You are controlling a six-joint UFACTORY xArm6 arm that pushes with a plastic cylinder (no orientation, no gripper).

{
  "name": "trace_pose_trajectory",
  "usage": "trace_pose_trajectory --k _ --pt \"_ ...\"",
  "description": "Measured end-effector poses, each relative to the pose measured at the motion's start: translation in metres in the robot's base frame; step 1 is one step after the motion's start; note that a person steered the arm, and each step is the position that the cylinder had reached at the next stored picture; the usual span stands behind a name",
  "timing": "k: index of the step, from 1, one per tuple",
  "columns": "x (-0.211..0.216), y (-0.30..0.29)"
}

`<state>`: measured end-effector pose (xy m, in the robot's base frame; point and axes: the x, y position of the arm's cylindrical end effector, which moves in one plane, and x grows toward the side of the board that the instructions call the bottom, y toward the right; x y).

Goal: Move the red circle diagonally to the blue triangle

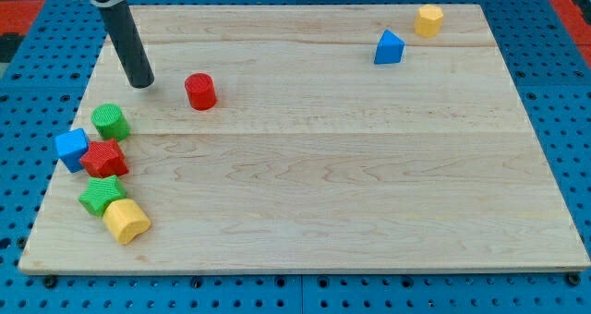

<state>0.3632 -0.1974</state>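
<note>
The counter (305, 185) is a pale wooden board on a blue mat (18, 194) full of holes. I have no fingers, only a dark rod. My tip (141, 83) is near the red circle (200, 90), on its left. The blue triangle (389, 48) sits far off at the view's top right, beside a yellow block (428, 20). Nothing lies between circle and triangle. At the left edge huddle a green circle (110, 121), blue cube (71, 149), red block (104, 158), green star (102, 194) and another yellow block (126, 221).
</note>
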Motion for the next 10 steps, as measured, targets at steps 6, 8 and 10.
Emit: trace_pose_trajectory --k 6,8,10 --pt "0.118 0.096" --pt "0.073 0.169" --pt "0.125 0.182"
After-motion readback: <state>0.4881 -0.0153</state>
